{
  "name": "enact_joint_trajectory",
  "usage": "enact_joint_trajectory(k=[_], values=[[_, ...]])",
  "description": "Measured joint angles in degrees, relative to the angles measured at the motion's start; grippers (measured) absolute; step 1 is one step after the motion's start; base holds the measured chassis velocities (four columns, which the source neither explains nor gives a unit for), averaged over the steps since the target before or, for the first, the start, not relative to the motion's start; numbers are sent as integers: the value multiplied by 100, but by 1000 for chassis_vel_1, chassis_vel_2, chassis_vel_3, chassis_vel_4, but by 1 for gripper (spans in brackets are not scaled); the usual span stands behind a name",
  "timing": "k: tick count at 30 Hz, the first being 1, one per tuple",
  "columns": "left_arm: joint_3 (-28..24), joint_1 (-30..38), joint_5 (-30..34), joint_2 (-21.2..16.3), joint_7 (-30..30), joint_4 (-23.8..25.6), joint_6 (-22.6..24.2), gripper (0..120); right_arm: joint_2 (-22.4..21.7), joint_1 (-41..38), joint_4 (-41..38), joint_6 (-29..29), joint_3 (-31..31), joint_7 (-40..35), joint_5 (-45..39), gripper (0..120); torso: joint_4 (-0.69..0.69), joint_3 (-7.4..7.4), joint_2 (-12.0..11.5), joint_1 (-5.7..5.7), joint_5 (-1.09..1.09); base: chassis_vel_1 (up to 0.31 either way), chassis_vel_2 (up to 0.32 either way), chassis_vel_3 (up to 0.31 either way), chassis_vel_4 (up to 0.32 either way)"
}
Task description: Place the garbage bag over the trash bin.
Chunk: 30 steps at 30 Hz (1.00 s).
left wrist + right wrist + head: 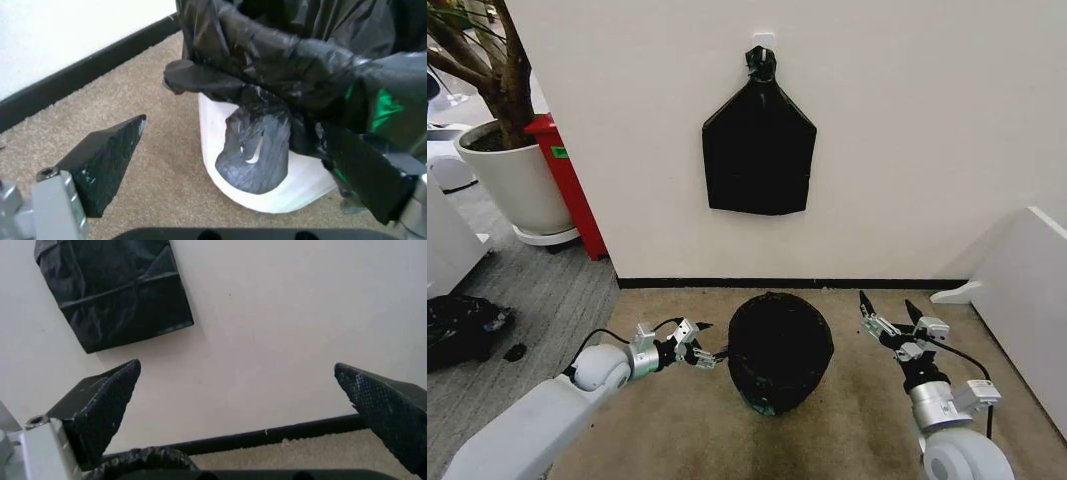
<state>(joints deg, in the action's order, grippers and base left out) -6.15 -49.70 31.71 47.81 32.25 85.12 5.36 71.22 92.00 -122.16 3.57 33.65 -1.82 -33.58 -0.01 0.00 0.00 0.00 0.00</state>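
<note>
- Head view: the bin (771,404) stands on the carpet (847,430) near the wall's baseboard, the bag (780,345) draped over its mouth. The left gripper (703,349) sits just beside the bag's left edge, jaws spread and holding nothing; the right gripper (893,322) hovers apart on the right — open, empty.
- Left wrist view: bag (293,60) folds hang over the white bin (267,187) wall; both fingers (107,157) stand wide.
- Right wrist view: fingers (100,405) are spread wide toward the wall, a black bundle (110,287) hanging there.

The garbage bag (293,65) is thin, wrinkly, glossy black plastic; the trash bin (267,192) smooth white plastic; the carpet (160,165) rough, matt beige.
</note>
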Motion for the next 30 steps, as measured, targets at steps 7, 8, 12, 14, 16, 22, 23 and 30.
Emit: enact_joint_trajectory(k=[7, 8, 12, 14, 16, 22, 23, 30], values=[[-39, 23, -97, 129, -2, -217, -26, 100, 3, -12, 37, 3, 0, -8, 0, 100, 0, 0, 0, 0, 0, 0, 0, 0, 0], [-43, 28, -119, 152, -2, -268, -31, 100, 3, -16, 42, 3, 0, -10, -1, 100, 0, 0, 0, 0, 0, 0, 0, 0, 0], [-60, 49, -219, 245, -15, -484, -46, 100, 2, -23, 54, 3, -1, -21, -5, 100, 0, 0, 0, 0, 0, 0, 0, 0, 0], [-64, 53, -249, 276, -22, -559, -51, 100, 2, -23, 56, 3, 0, -28, -6, 100, 1, 0, 0, 0, 0, 0, 0, 0, 0], [-66, 46, -255, 303, -30, -632, -51, 100, 0, -23, 57, 2, 0, -38, -6, 100, 0, 0, 0, 0, 0, 0, 0, 0, 0], [-66, -76, -233, 318, 38, -715, -2, 100, -28, -81, 40, -21, -41, -109, -18, 100, 1, 0, 0, 0, 0, 0, 0, 0, 0], [-65, -113, -224, 318, 61, -731, -4, 100, -36, -94, 35, -23, -55, -122, -19, 100, 1, 0, 0, 0, 0, 0, 0, 0, 0], [50, -287, -31, 342, -64, -589, -69, 100, -61, -111, -11, -29, -115, -175, -22, 100, 0, 0, 0, 0, 0, 0, 0, 0, 0]])
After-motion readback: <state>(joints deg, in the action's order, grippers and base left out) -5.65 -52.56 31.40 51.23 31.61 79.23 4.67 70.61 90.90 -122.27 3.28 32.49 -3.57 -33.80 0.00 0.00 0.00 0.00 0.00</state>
